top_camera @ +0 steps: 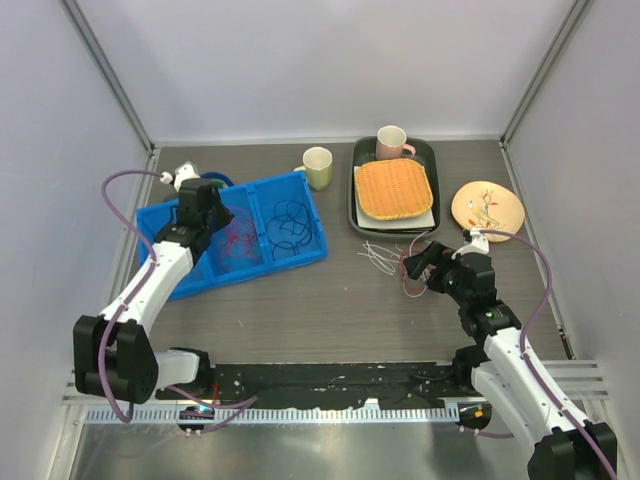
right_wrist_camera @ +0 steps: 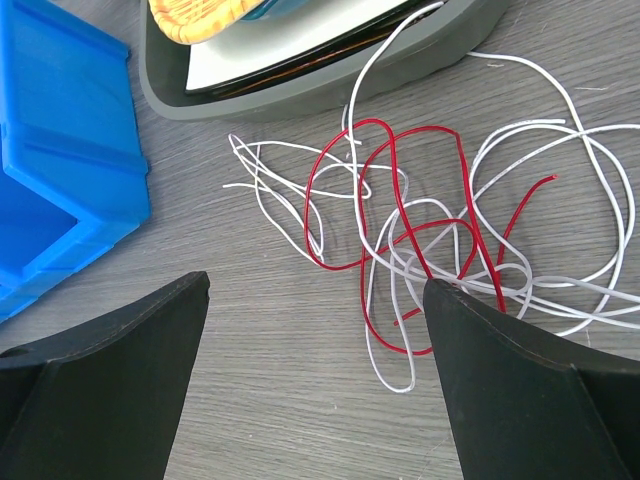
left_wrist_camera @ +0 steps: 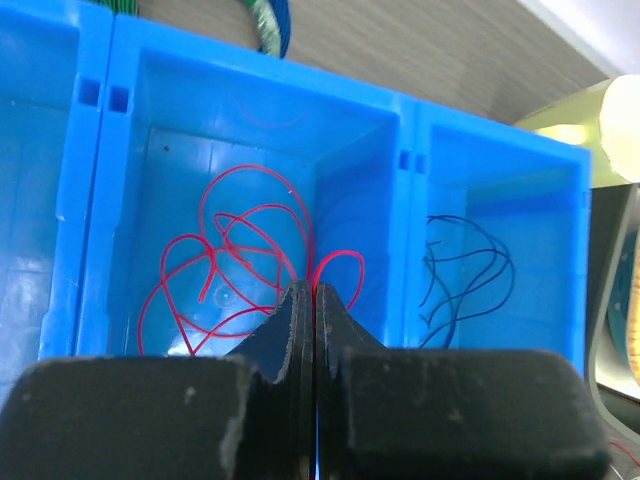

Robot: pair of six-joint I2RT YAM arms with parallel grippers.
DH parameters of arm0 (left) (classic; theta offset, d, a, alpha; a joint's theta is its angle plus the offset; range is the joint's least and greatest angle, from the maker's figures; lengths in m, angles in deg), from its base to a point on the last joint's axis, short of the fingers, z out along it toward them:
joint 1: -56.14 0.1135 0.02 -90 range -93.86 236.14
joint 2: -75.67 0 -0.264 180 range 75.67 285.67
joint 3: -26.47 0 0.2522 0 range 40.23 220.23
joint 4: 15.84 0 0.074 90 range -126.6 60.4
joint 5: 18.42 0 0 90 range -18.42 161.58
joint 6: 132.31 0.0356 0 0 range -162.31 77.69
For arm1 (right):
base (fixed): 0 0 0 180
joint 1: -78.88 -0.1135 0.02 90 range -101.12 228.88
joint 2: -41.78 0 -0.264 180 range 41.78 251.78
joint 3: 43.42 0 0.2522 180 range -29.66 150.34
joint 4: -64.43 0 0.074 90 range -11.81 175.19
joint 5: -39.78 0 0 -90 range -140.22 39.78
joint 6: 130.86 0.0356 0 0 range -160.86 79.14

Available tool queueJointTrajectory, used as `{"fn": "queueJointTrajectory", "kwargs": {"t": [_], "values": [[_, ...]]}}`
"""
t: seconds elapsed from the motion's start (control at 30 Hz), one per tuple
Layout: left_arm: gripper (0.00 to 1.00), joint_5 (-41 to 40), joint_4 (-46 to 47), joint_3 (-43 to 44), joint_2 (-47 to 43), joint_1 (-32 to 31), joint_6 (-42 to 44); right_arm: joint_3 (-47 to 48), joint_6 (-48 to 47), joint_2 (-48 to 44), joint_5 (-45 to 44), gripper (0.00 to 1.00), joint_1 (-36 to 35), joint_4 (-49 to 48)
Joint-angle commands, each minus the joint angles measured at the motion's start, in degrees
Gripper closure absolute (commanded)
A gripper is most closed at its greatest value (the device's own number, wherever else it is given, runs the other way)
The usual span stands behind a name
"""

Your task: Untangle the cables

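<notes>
A blue bin (top_camera: 300, 182) with three compartments sits at the left. Red cables (top_camera: 240, 240) lie looped in its middle compartment (left_wrist_camera: 240, 250). Dark blue cables (top_camera: 290, 222) lie in its right one (left_wrist_camera: 465, 270). My left gripper (top_camera: 220, 222) hangs over the middle compartment, shut (left_wrist_camera: 316, 288), with a red cable loop (left_wrist_camera: 340, 255) pinched at its tips. A tangle of white cables (right_wrist_camera: 520, 125) and red cables (right_wrist_camera: 375, 122) lies on the table (top_camera: 385, 258). My right gripper (top_camera: 415, 262) is open and empty (right_wrist_camera: 315, 295) over the right edge of the tangle.
A grey tray (top_camera: 358, 200) holds a woven yellow mat (top_camera: 395, 188) and a pink mug (top_camera: 391, 142). A green cup (top_camera: 318, 166) stands behind the bin and a flowered plate (top_camera: 487, 210) lies at the right. A green-and-blue coiled band (left_wrist_camera: 268, 20) lies behind the bin.
</notes>
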Motion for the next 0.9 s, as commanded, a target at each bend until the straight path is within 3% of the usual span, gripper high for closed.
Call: {"fn": "queueJointTrajectory", "kwargs": {"t": [0.0, 0.07, 0.1, 0.23, 0.37, 0.43, 0.6, 0.87], "values": [[1.0, 3.3, 2.7, -0.8, 1.5, 2.1, -4.0, 0.2, -0.3, 0.3, -0.4, 0.06, 0.0, -2.9], [0.99, 2.8, 2.4, -0.8, 2.2, 2.2, -4.2, 0.2, -0.3, 0.6, -0.5, 0.06, 0.0, -2.9], [0.94, 3.1, 1.8, -0.7, 2.3, 2.3, -4.2, 0.2, -0.3, 0.6, -0.6, 0.06, 0.0, -3.0], [0.6, 5.9, 0.5, 0.3, 2.9, 2.3, -3.7, 0.3, -0.4, 1.0, -0.3, 0.06, 0.0, -3.0], [0.44, 6.2, -0.9, 1.1, 1.3, 2.2, -4.0, 0.2, -0.3, 1.0, -0.7, 0.06, 0.0, -3.1], [0.27, 6.1, -1.9, 1.6, -0.3, 2.2, -4.1, 0.1, -0.3, 1.2, -0.7, 0.06, 0.0, -3.2], [0.03, 7.4, -4.4, 1.8, -6.2, 2.3, -4.2, 0.2, -0.4, 1.3, -0.5, 0.06, 0.0, -3.2], [0.0, 12.1, -5.4, 0.3, -14.9, -1.6, -3.3, 0.7, -0.4, 1.2, -3.7, 0.06, 0.0, -1.3]]}}
